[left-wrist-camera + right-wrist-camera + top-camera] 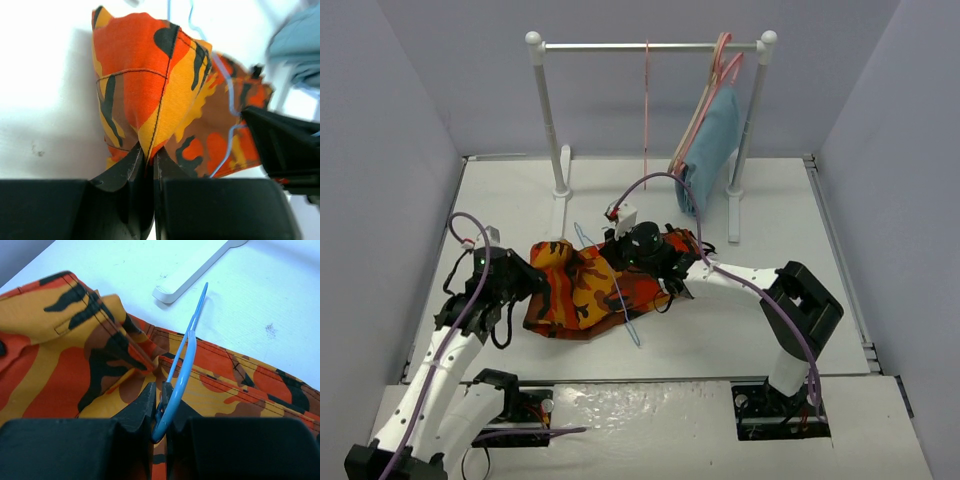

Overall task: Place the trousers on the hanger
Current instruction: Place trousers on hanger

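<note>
1. So, the trousers (582, 292) lie bunched on the desk (740, 330) between the two arms, long axis running roughly left to right.
2. The hanger (184, 367) lies on top of the trousers and crosses them at a slant, its wire running from their far edge down past their near edge, so the two long axes cut across each other.
3. At the trousers' left end, the left fingers (127, 167) are pinched together on a raised fold of the cloth.
4. Near the middle of the trousers' far edge, the right fingers (142, 405) are clamped on the hanger's wire, which rises up and away from them over the fabric.
5. My read: each arm is already nearest its own thing, so the next move comes down to feeding cloth across that slanted wire. I can't tell if any leg already passes through it.
6. Beyond the trousers stands the rail (650, 45).
</note>
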Robot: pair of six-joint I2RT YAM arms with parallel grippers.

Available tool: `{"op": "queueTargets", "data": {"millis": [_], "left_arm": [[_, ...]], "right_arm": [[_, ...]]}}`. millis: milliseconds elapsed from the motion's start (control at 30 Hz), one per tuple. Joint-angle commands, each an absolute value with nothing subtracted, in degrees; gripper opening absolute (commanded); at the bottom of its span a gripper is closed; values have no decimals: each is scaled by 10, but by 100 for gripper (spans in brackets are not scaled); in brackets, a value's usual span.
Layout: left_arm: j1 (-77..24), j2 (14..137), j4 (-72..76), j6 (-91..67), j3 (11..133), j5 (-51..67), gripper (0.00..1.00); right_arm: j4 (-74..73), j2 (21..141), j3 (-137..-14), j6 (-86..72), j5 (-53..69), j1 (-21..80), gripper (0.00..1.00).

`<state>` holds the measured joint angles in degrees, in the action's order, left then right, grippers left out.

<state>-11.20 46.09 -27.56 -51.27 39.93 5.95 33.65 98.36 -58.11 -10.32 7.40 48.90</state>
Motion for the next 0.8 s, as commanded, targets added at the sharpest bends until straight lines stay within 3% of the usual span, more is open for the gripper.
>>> {"op": "queueTargets", "data": {"millis": [0,533,567,700,767], "left_arm": [[-116,374,-216,-573,379,-21,0],[-113,363,-225,-617,314,-47,1],[-113,361,-234,-619,313,-52,3],[-112,367,-280,-628,325,-82,27],[-110,384,-304,-626,335,-93,33]], "right_arm": [[378,939,-586,-127,-6,517,0],[320,923,-622,-176,-51,523,0],[319,922,-622,-176,-51,524,0],[311,912,-624,-164,-48,525,0],[295,907,-638,-155,-49,525,0]]}}
